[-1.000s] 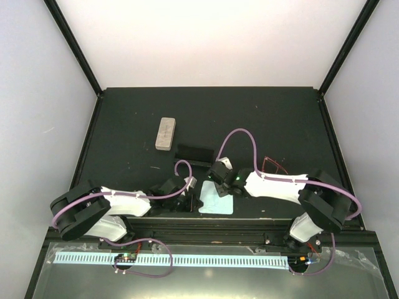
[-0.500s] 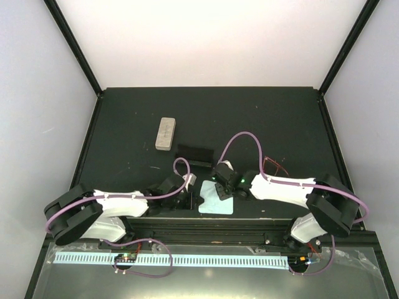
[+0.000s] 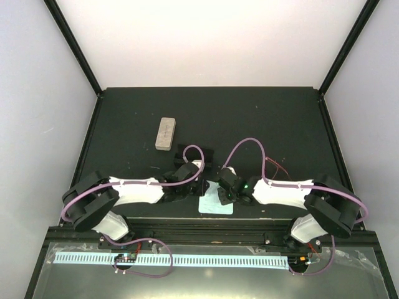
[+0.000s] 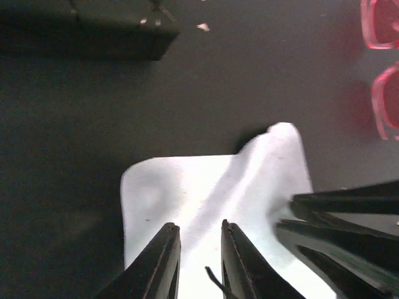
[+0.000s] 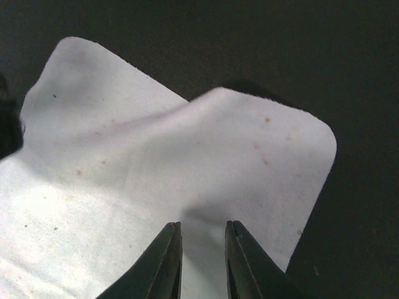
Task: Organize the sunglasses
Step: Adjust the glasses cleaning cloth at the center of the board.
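Two arms are being shown from the top, meeting near the front edge of the tabletop (image 3: 262, 118). The left gripper (image 3: 199, 188) and right gripper (image 3: 219, 192) are being held close together over the far edge of a light blue cloth (image 3: 216, 207). Red sunglasses (image 3: 279, 167) are being seen lying on the tabletop right of the cloth, partly hidden by the right arm's cable. A beige case (image 3: 165, 133) is being seen well apart at the far left. A black case (image 3: 207, 154) is being partly covered by the left arm.

Left wrist: the left gripper is being held at a narrow gap, with cloth showing through it. The right gripper's fingers (image 4: 340, 218) are being seen just beside it, the red sunglasses at top right and the black case at top left.

Right wrist: the right gripper is also being held at a narrow gap, tips over a raised fold of the cloth.
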